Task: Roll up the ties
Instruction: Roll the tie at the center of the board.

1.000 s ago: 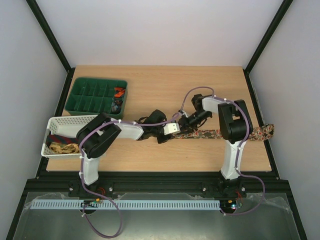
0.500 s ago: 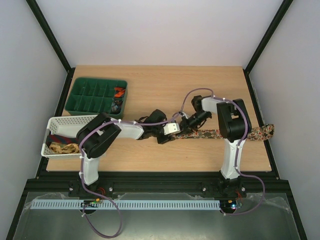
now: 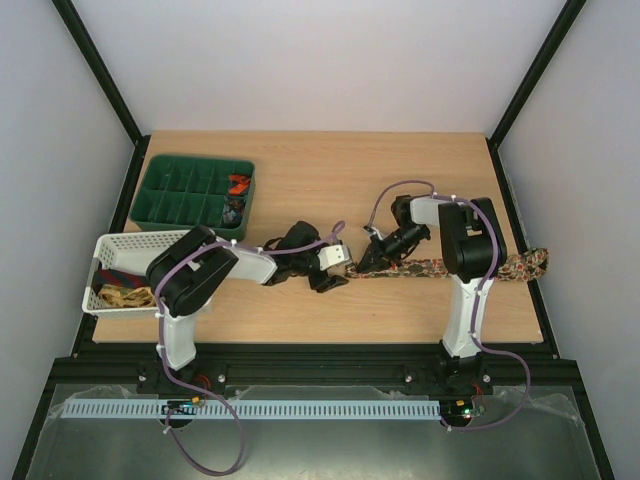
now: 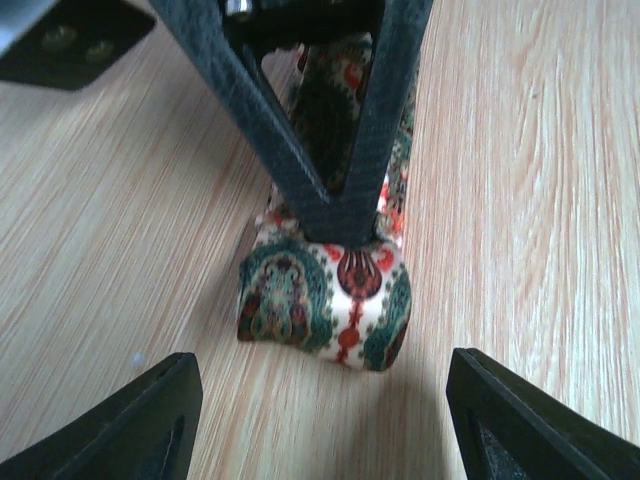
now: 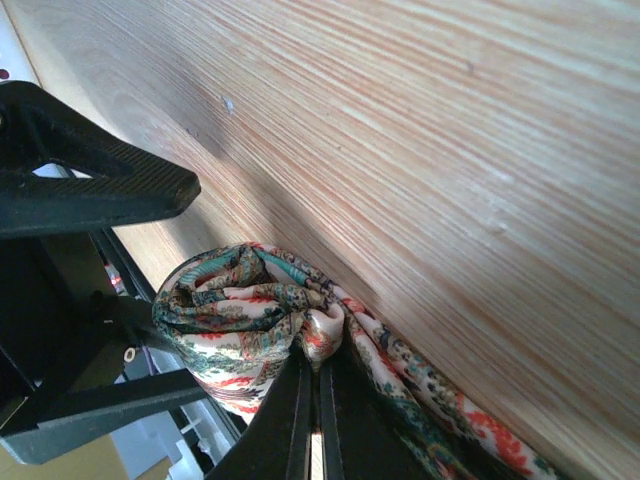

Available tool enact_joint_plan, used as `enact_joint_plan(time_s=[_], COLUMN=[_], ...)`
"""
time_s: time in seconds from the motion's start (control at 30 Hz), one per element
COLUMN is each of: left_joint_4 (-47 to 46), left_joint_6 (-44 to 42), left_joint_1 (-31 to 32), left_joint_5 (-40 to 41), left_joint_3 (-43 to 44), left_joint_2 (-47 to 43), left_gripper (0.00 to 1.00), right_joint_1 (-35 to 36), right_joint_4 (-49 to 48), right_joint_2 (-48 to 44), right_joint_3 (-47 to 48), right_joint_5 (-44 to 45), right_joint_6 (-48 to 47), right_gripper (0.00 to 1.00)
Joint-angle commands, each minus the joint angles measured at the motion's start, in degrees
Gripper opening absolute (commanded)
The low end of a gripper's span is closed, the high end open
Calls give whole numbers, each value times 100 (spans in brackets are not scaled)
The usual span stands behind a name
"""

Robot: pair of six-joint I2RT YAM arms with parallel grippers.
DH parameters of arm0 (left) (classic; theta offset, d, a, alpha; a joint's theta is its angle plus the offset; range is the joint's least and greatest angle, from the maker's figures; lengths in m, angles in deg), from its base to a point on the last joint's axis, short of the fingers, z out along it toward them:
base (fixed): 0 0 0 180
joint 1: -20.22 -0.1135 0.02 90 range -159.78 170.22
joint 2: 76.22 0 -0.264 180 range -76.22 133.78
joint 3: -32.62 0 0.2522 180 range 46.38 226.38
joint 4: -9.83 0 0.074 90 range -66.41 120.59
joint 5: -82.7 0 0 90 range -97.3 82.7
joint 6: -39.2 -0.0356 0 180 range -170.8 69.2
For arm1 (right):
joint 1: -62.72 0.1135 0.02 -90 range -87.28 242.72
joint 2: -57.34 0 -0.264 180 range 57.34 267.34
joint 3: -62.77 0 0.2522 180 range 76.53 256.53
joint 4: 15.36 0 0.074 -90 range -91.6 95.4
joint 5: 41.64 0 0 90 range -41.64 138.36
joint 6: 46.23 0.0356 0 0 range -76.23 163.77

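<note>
A floral-patterned tie (image 3: 440, 267) lies in a strip across the right half of the table, its far end (image 3: 530, 264) hanging over the right edge. Its left end is curled into a small coil (image 4: 325, 300) (image 5: 235, 315). My right gripper (image 3: 375, 257) (image 5: 318, 365) is shut on that coil, and its black fingers (image 4: 320, 150) stand over it in the left wrist view. My left gripper (image 3: 343, 265) (image 4: 320, 430) is open just left of the coil, touching nothing; its fingers (image 5: 90, 190) show in the right wrist view.
A green compartment tray (image 3: 165, 190) at the back left holds an orange-red coil (image 3: 238, 184) and a dark coil (image 3: 232, 210). A white basket (image 3: 135, 243) at the left edge holds a gold-patterned tie (image 3: 125, 296). Bare wood (image 3: 300, 190) lies behind the arms.
My left gripper has opened and drawn back to the left, off the tie's end. My right gripper has shut on the coiled end.
</note>
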Motion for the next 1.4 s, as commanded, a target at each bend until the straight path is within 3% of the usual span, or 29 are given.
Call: enact_joint_plan(time_s=[0.0,0.23,0.4,0.5,0.63,0.77,1.07,1.2,1.37], left_joint_4=[-719,-853,-481,-217,100,-129,-1015,-1089,-773], left_joint_6=[-108,-425,-710,-652,-590,-535,-287,-381,-591], left_joint_1=[43,102,215,200,159,119,143,161,171], left_joint_5=[-315,-494,-259,-21,79,-29,-75,-190,-131], left_joint_3=[-2,309,293,60,-304,-695,-664,-422,-251], left_joint_2=[255,620,552,288,-105,-397,-48,163,236], left_gripper=[71,66,47,42,42,61,68,66,46], right_joint_1=[-79,-88,-78,-30,263,488,491,494,486], right_joint_4=[46,39,29,-63,-208,-369,-344,-345,-318], right_joint_2=[409,512,483,390,202,165,382,435,426], right_joint_3=[-156,-26,-23,-46,-194,-360,-351,-323,-256], right_joint_5=[1048,1035,779,507,293,320,565,550,563], right_joint_6=[-77,-24,48,206,353,442,438,442,447], right_gripper=[1,1,1,1,1,1,1,1,2])
